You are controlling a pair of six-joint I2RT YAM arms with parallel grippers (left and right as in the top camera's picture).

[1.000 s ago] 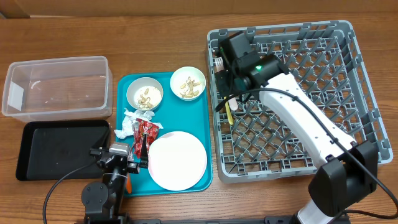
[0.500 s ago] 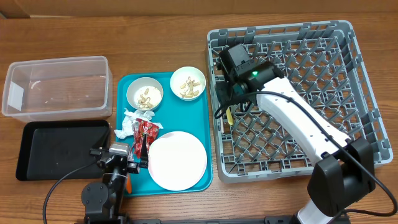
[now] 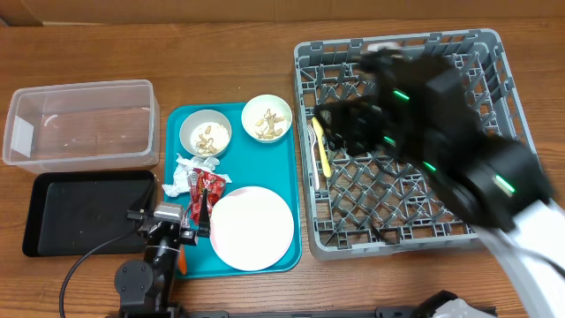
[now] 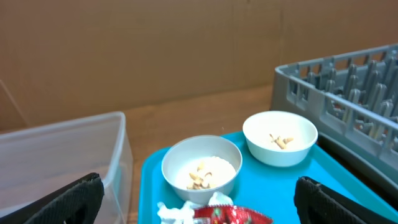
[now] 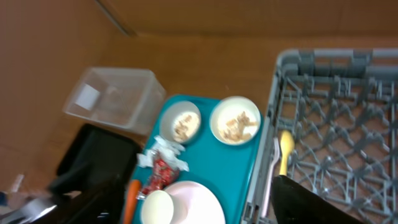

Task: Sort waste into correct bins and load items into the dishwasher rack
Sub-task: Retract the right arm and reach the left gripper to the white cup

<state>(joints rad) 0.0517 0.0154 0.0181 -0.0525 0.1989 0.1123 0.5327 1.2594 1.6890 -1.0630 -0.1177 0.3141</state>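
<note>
Right gripper (image 5: 199,194): fingers spread wide, empty, high above large grey plastic lattice rack (image 3: 397,46); blurred in overhead view.
Left gripper (image 4: 199,202): fingers wide apart, empty, low at near end of flat teal tray (image 3: 175,124).
Pale yellow plastic spoon (image 5: 285,148): on rack floor, near left wall.
On tray: two small white bowls (image 3: 205,132) with beige nut bits (image 4: 200,178), crumpled white tissue (image 3: 181,175), shiny red wrapper (image 3: 208,190), round white plate (image 3: 252,228).
Wood-grain table (image 3: 221,53).

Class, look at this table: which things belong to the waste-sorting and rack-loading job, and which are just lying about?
Job: tissue, wrapper, carrot, nuts, tub, black tray, plate, bowl, second bowl, cutlery, rack.

Lying about: teal tray, table.
</note>
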